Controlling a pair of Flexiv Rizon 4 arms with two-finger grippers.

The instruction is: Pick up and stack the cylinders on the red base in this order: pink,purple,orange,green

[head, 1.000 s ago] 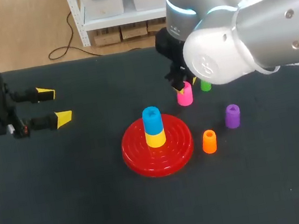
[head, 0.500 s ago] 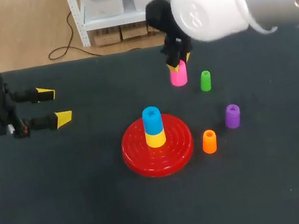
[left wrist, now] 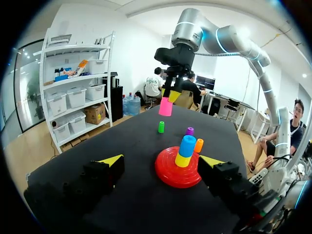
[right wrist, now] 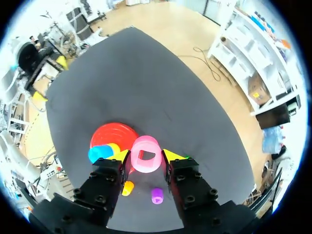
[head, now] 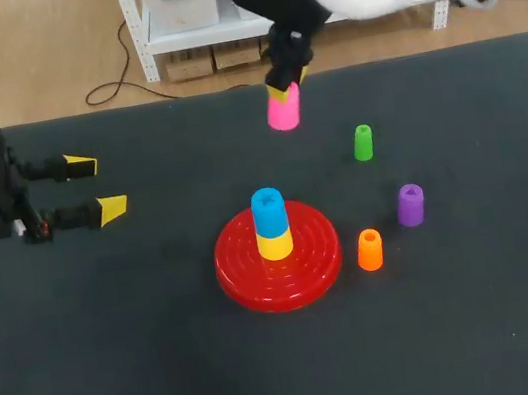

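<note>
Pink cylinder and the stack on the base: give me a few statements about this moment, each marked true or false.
1. The right gripper is shut on the pink cylinder, clear of the table. True.
2. The red base carries nothing. False: a blue cylinder sits on a yellow cylinder at its centre.
3. The left gripper holds the green cylinder. False: it is open and empty; the green cylinder stands on the table.
4. The purple cylinder and orange cylinder stand on the table, off the base. True.
</note>
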